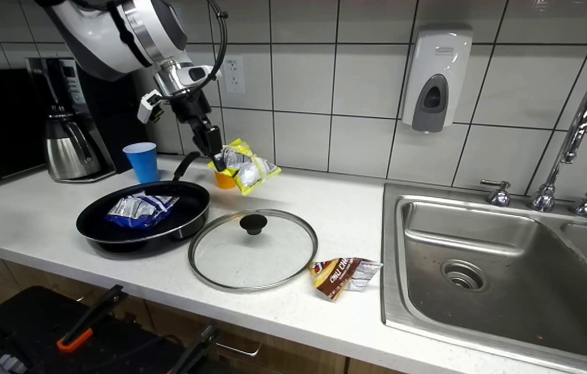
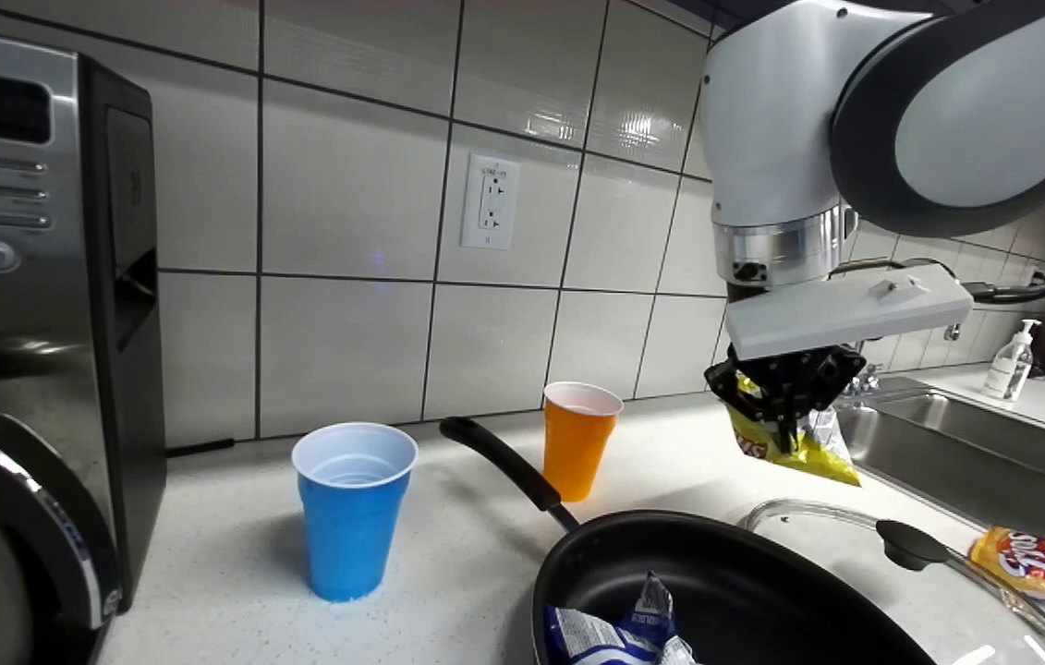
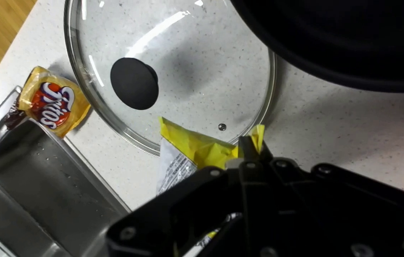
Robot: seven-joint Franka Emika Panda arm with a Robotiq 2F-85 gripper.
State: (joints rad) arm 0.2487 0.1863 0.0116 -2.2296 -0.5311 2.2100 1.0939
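A yellow and silver chip bag (image 1: 256,171) hangs in the air with my gripper (image 1: 219,162) shut on its edge. In the wrist view a yellow fold pokes out between the fingertips, and the rest of the bag (image 3: 205,146) spreads to one side, partly hidden behind the gripper (image 3: 255,148). The gripper (image 2: 785,434) points downward above the counter near the glass lid (image 1: 272,254). A black frying pan (image 1: 194,226) holds a blue and silver bag (image 1: 140,210). An orange-brown Fritos bag (image 3: 53,103) lies between the lid and the sink.
Behind the pan stand a blue cup (image 2: 356,517) and an orange cup (image 2: 577,443). The pan's handle (image 2: 504,462) reaches toward the tiled wall. A steel sink (image 1: 480,249) with a tall faucet (image 1: 578,124) borders the counter. A coffee maker (image 1: 72,135) occupies the far end.
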